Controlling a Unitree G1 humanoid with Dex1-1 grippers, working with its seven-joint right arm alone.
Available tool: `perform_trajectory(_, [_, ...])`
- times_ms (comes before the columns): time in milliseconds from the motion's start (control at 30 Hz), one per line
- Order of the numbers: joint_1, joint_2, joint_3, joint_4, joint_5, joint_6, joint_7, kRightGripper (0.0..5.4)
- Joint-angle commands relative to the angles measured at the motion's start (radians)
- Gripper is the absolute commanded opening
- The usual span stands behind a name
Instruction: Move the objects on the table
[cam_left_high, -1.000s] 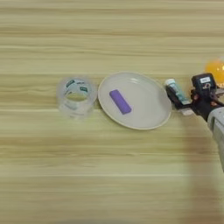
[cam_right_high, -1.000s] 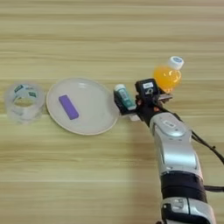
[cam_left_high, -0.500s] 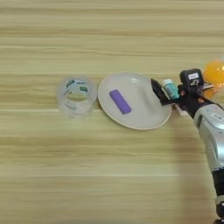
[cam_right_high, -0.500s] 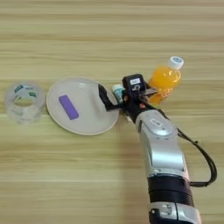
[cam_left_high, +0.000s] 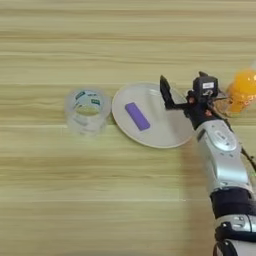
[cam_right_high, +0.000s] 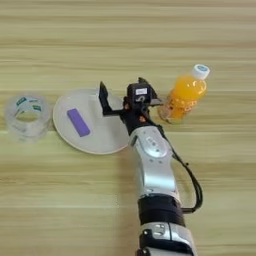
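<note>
Wooden desk (cam_left_high: 125, 200) carries, at far left, a clear tape roll (cam_left_high: 88, 110), well away from the arm and at no risk. Next comes a pale plate (cam_left_high: 160, 125) with a small purple block (cam_left_high: 137, 116) lying flat on it. The right gripper (cam_left_high: 181, 84) hangs over the plate's right edge with its black fingers (cam_left_high: 164, 92) spread wide and nothing visible between them. The teal-and-white tube cannot be made out in either view; it may sit hidden behind the gripper body, so its place is uncertain. A finger dipping lower here could catch the plate's rim and skid or tip the plate, sending the purple block off it. Just right of the gripper stands the orange juice bottle (cam_right_high: 184, 95), upright with its white cap (cam_right_high: 201, 71) on, close beside the wrist. It looks tall and narrow, so a sideways swing of the silver forearm (cam_right_high: 154, 160) could knock it over and set it rolling.
</note>
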Motion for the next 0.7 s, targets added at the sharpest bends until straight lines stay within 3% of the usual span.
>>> perform_trajectory(33, [-0.100, 0.014, -0.010, 0.028, 0.035, -0.119, 0.002, 5.37])
perform_trajectory(700, [-0.132, 0.011, -0.019, 0.118, 0.051, -0.254, -0.003, 5.37])
